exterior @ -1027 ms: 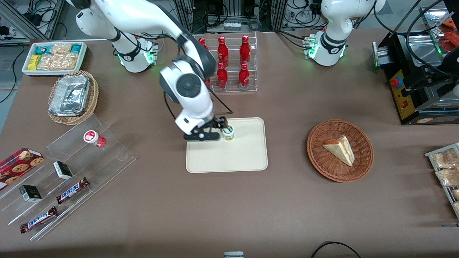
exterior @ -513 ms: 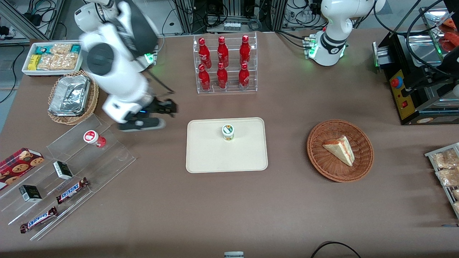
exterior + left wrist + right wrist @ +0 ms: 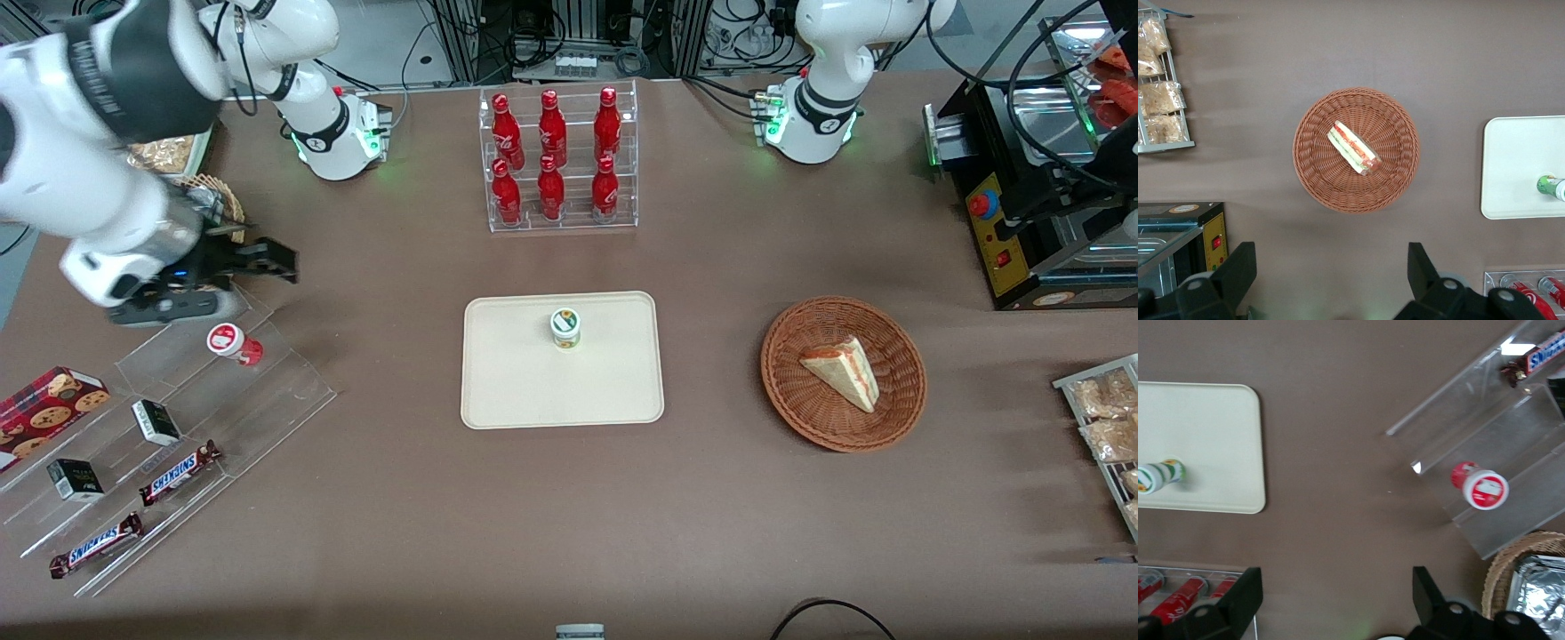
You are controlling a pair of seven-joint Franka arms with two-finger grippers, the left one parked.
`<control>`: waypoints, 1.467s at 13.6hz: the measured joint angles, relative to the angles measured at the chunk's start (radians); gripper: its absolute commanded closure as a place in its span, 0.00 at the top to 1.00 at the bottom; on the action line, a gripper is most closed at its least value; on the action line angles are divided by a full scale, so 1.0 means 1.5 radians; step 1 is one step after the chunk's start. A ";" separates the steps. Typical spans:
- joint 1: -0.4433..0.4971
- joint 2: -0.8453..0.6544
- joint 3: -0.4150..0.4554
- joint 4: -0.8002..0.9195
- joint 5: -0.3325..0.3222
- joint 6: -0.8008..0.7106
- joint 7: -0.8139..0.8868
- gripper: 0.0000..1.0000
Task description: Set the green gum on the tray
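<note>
The green gum (image 3: 565, 327) stands upright on the cream tray (image 3: 533, 391), in the half of the tray farther from the front camera, with nothing touching it. It also shows in the right wrist view as the green gum (image 3: 1161, 475) on the tray (image 3: 1205, 433), and in the left wrist view as the green gum (image 3: 1551, 187) on the tray (image 3: 1515, 160). My gripper (image 3: 260, 260) hangs open and empty well off toward the working arm's end of the table, above bare table beside the clear stepped stand (image 3: 222, 391). Its wide-apart gripper (image 3: 1337, 597) frames only bare table.
A red-bodied gum bottle (image 3: 233, 342) stands on the clear stand, with Snickers bars (image 3: 178, 471) and small boxes lower down. A rack of cola bottles (image 3: 557, 169) stands farther back than the tray. A wicker basket (image 3: 800, 404) holds a sandwich.
The gripper let go of the green gum on the tray and swung fast toward the working arm's end, over bare table beside the clear stand. The gum has stayed put.
</note>
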 measured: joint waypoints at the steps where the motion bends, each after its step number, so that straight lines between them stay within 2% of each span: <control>1: -0.024 -0.002 0.000 0.001 0.000 -0.011 -0.011 1.00; 4: -0.079 -0.007 0.000 0.009 0.000 -0.034 -0.029 1.00; 10: -0.147 -0.008 0.000 0.026 0.000 -0.039 -0.053 1.00; 20: -0.159 0.006 0.011 0.034 -0.023 -0.039 -0.057 1.00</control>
